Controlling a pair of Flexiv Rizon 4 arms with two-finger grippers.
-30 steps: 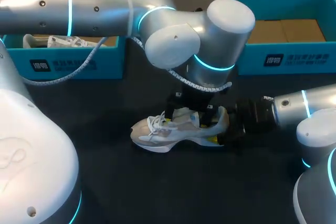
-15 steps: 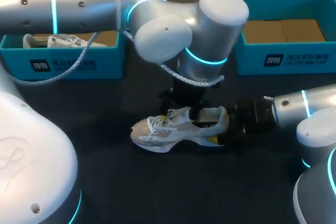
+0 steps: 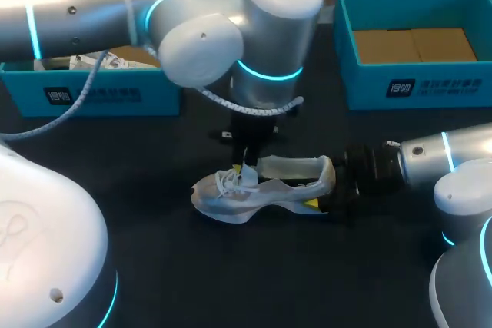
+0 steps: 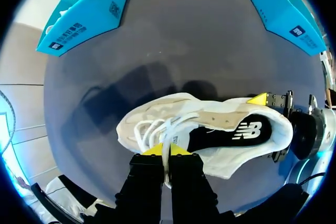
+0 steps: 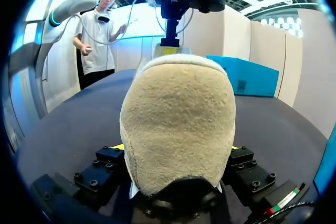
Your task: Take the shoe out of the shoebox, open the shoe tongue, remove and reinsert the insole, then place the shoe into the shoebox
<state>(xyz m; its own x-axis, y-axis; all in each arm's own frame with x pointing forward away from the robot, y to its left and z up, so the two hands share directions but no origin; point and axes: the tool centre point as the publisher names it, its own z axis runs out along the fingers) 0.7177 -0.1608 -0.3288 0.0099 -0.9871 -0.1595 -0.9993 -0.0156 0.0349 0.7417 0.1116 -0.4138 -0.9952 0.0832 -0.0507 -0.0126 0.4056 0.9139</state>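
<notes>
A white sneaker (image 3: 261, 188) lies on its sole on the black tabletop (image 3: 231, 274), out of either box, with its toe pointing to my left and its heel to my right. The left hand (image 4: 161, 149) hangs over the front of the shoe, its yellow fingertips drawn nearly together and pinching the white tongue (image 4: 167, 139) that runs up from the lacing. The right hand (image 3: 329, 183) comes in low from the right and holds the sneaker by the heel, one finger on each side of it; in the right wrist view the beige heel fills the space between its fingers. From the left wrist view the opening of the shoe gapes and a dark insole (image 4: 231, 132) shows inside. Two teal shoeboxes stand at the far edge, well apart from the shoe: the left shoebox (image 3: 100, 96) holds another white shoe (image 3: 92, 61), the right shoebox (image 3: 415, 86) shows only its cardboard floor
</notes>
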